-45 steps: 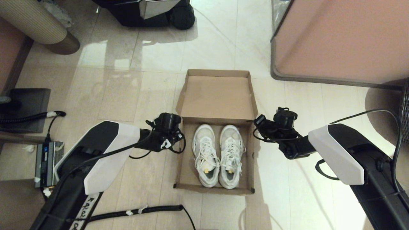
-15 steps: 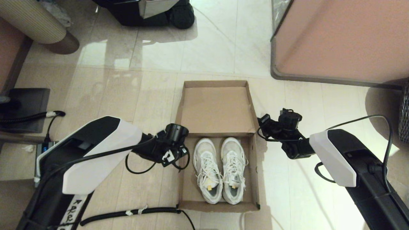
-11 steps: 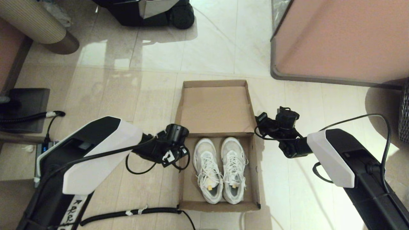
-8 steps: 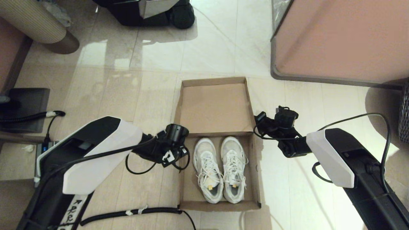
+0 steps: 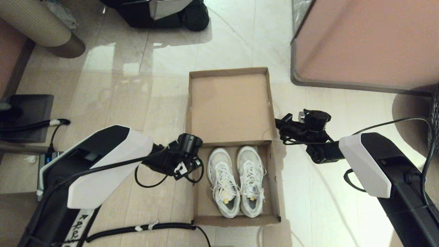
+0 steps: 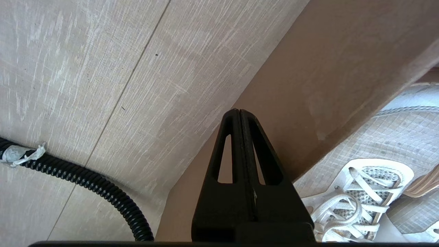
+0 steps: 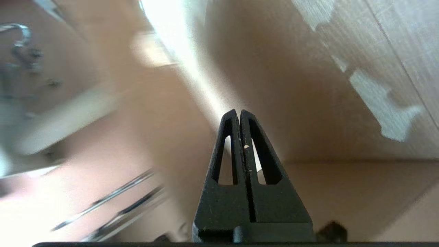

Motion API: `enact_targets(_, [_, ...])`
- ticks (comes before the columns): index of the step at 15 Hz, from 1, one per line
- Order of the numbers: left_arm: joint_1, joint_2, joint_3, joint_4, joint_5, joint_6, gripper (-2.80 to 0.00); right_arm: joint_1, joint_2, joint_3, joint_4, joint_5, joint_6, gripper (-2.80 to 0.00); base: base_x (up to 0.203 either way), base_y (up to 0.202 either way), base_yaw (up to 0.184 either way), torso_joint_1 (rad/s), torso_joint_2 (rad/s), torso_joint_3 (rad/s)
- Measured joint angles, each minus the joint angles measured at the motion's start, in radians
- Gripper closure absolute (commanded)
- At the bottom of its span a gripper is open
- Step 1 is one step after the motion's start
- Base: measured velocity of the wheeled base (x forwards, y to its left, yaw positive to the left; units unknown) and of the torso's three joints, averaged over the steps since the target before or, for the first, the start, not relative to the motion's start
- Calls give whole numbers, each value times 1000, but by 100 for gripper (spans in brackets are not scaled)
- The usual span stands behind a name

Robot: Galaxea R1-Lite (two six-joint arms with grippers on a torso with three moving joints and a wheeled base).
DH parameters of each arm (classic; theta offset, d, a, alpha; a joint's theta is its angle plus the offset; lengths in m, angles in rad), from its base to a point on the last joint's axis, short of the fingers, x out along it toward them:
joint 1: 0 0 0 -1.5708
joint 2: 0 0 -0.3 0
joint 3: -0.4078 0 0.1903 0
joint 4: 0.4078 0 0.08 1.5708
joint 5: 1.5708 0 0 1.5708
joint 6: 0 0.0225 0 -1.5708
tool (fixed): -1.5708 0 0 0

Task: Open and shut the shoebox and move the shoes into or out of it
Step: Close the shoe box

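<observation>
The brown cardboard shoebox (image 5: pixel 200 192) stands open on the floor. Its hinged lid (image 5: pixel 229 106) is tilted up at the far side. The white lace-up shoes (image 5: pixel 236 181) lie side by side in the tray, toes toward the lid. My right gripper (image 5: pixel 279 124) is shut with nothing in it, right at the lid's right edge; in the right wrist view the gripper (image 7: pixel 238 111) points at close cardboard. My left gripper (image 5: pixel 196 164) is shut and empty beside the tray's left wall; the left wrist view shows that gripper (image 6: pixel 236 111) over the wall (image 6: pixel 308 85), with a shoe (image 6: pixel 360 192) beyond.
A pink cabinet (image 5: pixel 363 41) stands at the far right, close to the lid's corner. A black robot base (image 5: pixel 157 10) is at the far middle. A ribbed black hose (image 5: pixel 144 227) runs along the floor to the tray's near left corner. A power unit (image 5: pixel 48 175) lies at the left.
The lid has swung up toward me from lying flat. My right gripper has rolled and shifted along the lid's right edge. The left arm has risen and shifted a little.
</observation>
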Motion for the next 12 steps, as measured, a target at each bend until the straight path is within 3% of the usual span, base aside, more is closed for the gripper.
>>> enact_targets(6, [-1,8,-2,-1,-4,-1,0,-68,-5,-1,-172,276,205,0,0,0,0,0,0,0])
enact_targets(8, [-1,8,-2,0,-4,-1,0,-76,2,-2,-179,214,171,0,0,0,0,0,0,0])
enact_targets(12, [-3,9,-5,0,-4,-1,0,-81,24,-3,-111,135,-64,0,0,0,0,0,0,0])
